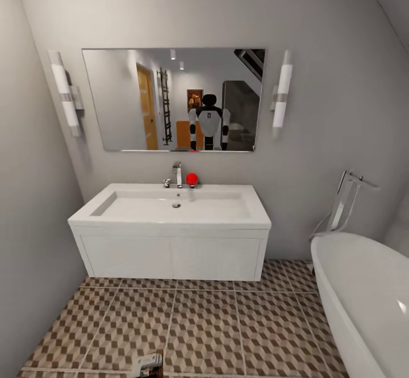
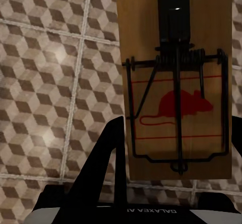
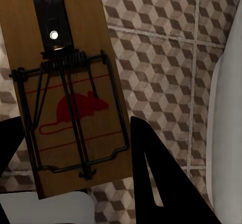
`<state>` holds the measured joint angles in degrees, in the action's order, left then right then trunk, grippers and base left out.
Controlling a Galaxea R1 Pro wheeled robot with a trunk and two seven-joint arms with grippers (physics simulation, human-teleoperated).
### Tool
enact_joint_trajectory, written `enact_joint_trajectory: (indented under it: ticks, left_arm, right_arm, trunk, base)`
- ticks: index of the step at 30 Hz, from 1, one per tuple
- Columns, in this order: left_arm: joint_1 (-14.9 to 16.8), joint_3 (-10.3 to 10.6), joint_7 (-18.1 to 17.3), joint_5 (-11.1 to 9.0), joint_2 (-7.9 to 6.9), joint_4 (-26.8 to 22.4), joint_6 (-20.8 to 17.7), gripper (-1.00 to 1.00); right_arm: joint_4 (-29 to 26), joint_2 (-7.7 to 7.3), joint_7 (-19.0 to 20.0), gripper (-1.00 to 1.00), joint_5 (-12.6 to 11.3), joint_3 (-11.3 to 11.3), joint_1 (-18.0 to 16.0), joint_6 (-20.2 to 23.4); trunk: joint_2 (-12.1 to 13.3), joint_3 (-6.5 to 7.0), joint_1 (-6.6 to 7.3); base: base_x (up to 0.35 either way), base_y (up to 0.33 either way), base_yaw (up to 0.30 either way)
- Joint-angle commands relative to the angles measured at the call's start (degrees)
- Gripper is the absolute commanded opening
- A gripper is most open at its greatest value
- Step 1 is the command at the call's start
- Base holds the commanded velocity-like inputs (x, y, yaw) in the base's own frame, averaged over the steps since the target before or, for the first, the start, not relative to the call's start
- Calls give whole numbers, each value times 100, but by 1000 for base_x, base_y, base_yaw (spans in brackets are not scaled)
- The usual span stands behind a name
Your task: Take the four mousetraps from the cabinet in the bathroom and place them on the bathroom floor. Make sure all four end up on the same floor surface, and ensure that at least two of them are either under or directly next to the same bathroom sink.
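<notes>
The robot is facing the sink (image 1: 170, 213) across the tiled floor (image 1: 204, 321). The left gripper (image 2: 174, 133) is gripping a mousetrap (image 2: 176, 108) — the right gripper (image 3: 75, 153) is clamping another mousetrap (image 3: 70, 108). Next move — lowering both beside the sink.

Ahead of you: wall mirror (image 1: 173, 100) flanked by two tube wall lamps (image 1: 65, 95) (image 1: 282, 95). Below it, a chrome faucet (image 1: 177, 175) with a red ball (image 1: 192, 179) just beside it. At your right, a white bathtub (image 1: 363, 304) with a chrome floor-standing filler (image 1: 343, 202) behind it.
</notes>
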<state>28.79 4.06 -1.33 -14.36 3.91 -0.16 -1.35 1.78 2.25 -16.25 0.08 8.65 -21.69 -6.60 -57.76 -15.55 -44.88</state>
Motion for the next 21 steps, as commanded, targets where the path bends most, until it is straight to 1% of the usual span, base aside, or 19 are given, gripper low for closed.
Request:
enact_joint_trajectory:
  ticks: [1, 8, 21]
  left_arm:
    - [3, 43, -5, -49, -2, -2, -14, -100]
    - [3, 43, -27, -49, -4, -2, -14, -100]
    - [3, 47, -20, -65, -38, 1, -14, -100]
  right_arm:
    - [19, 3, -45, -100, -8, 32, -9, -26]
    - [17, -1, -45, -100, -8, 32, -9, -26]
    - [20, -6, -32, -100, -3, 35, -10, -1]
  trunk:
    - [-5, -7, -1]
    - [-5, -7, -1]
    - [-5, -7, -1]
  base:
    - [134, 0, 0]
    - [170, 0, 0]
    - [19, 0, 0]
